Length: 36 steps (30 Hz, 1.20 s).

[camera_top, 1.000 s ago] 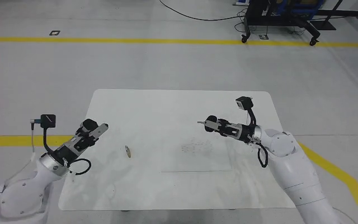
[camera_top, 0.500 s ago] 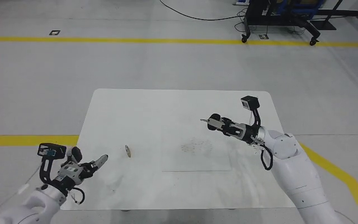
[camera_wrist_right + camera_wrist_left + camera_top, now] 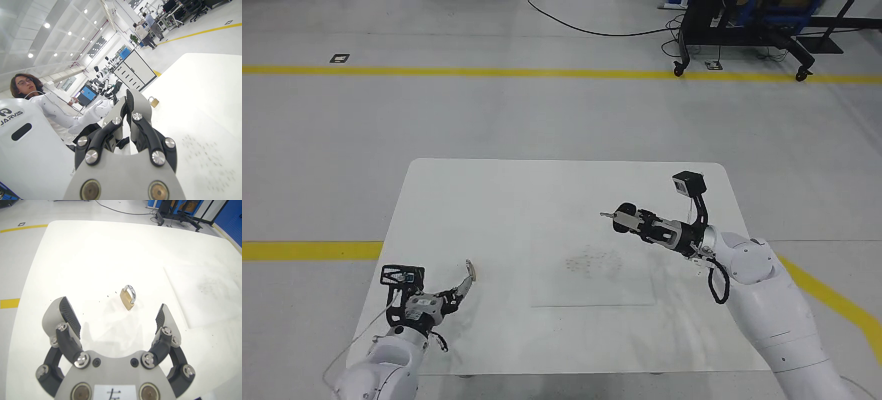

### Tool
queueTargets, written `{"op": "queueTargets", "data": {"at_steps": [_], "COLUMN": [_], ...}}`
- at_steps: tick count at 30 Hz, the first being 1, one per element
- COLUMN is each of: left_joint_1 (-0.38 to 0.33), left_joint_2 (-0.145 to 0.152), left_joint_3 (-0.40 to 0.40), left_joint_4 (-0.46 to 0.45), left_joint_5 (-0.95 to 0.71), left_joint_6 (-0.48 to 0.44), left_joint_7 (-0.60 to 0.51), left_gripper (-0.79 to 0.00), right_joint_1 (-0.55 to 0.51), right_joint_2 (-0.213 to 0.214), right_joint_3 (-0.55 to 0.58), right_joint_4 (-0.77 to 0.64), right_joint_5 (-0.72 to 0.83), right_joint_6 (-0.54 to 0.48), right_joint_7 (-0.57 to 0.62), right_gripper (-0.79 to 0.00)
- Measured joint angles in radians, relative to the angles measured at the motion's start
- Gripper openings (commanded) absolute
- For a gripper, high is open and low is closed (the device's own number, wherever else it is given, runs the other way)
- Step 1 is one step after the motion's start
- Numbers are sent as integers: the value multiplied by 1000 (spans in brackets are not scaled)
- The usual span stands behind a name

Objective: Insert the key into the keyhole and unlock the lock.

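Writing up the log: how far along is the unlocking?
Done: little. The right hand is shut, and a thin tip, perhaps the key, pokes out of it. In hand: the open left hand faces the lock without touching it. Left: hold the lock, insert the key and turn it. The shackle looks closed.
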<state>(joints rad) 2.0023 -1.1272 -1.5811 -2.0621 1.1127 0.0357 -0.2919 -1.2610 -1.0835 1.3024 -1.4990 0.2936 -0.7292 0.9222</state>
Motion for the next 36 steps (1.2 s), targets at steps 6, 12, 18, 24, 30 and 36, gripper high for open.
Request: {"op": "queueTargets", "data": {"at_steps": [6,12,18,24,30,36], "left_joint_1": [-76,-146,-195,-209,-201,-212], "left_joint_2": [-6,-10,-15,-20,-22,-25], "left_joint_3": [56,95,136,148,127,106], "left_joint_4": [36,84,115,138,140,146], "left_joint_5": [46,80,72,68,53,-2], "left_joint_6": [48,41,35,54,72,72], "left_joint_7": [-43,-112,-157,-164,-147,-146], "left_gripper": [-366,-302,-440,-646,-785,-785], "right_joint_1": [0,0,0,0,0,0], "right_joint_2": [0,0,0,0,0,0], "right_joint_3": [0,0,0,0,0,0], "right_joint_4": [0,0,0,0,0,0], "right_joint_5": [0,0,0,0,0,0], "right_joint_6": [0,0,0,0,0,0], "right_joint_7": [0,0,0,0,0,0], "right_gripper": [-785,-785,-785,-785,-785,-785]}}
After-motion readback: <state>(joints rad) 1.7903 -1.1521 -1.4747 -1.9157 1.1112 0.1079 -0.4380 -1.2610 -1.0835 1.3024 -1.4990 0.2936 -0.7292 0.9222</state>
